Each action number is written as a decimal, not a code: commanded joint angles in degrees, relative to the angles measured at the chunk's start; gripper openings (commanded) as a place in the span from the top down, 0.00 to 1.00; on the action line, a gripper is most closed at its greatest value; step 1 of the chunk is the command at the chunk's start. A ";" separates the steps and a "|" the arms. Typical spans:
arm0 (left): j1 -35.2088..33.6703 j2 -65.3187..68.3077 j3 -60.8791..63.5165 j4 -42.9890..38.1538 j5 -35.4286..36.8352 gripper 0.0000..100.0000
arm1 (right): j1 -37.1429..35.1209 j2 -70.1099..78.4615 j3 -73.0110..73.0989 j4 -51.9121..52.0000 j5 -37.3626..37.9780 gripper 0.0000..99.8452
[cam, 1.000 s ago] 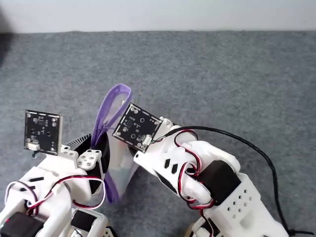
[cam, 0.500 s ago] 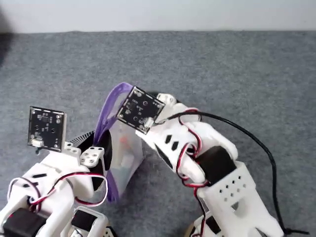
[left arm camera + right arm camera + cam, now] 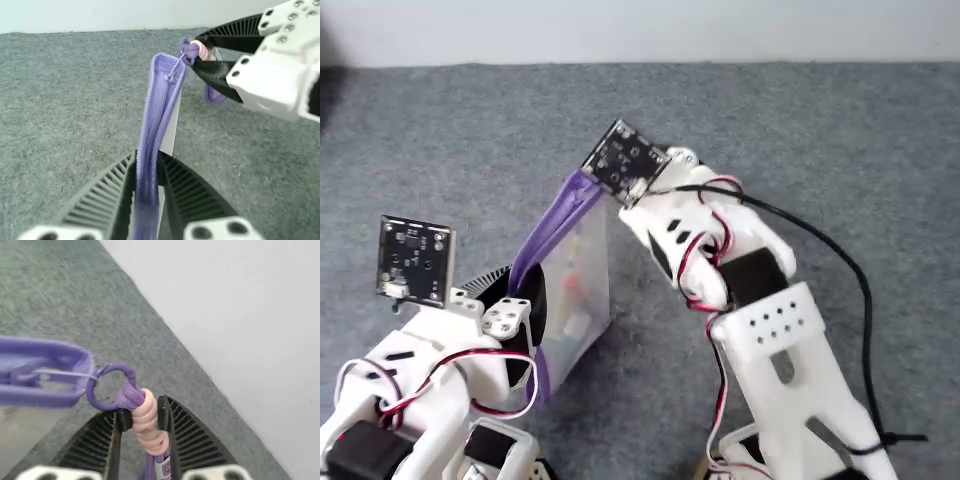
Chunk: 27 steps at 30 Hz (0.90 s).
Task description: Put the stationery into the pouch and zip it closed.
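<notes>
A: Where is the pouch point(image 3: 578, 290)?
B: On edge, 8 o'clock of table point(image 3: 820, 150) centre; left gripper point(image 3: 146, 159) pinches its 6 o'clock end, right gripper point(image 3: 141, 412) clamps the beaded pull point(image 3: 147, 432) at 12 o'clock.
A: Handling?
B: Likely light, floppy; grip the zip tape point(image 3: 150, 125).

Table point(image 3: 800, 130): grey carpet-like covering, uniform, meets pale wall point(image 3: 640, 30) at far edge. On it: clear pouch point(image 3: 582, 285) with purple zip strip, upright on lower edge, near front-left. Black cable point(image 3: 863, 300) trails over covering at right; contact with surface uncertain.
</notes>
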 commanded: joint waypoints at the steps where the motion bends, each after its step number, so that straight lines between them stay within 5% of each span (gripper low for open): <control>1: 0.09 -0.79 -0.66 1.93 -0.44 0.99 | 8.92 5.23 -0.53 -4.79 0.97 0.99; 20: 0.09 -0.79 -0.13 0.97 -0.53 0.98 | 15.08 11.65 -0.53 -7.69 1.85 0.99; 27: -0.44 -0.79 -0.22 0.26 2.37 0.74 | 18.68 12.70 -0.18 -7.87 1.76 0.99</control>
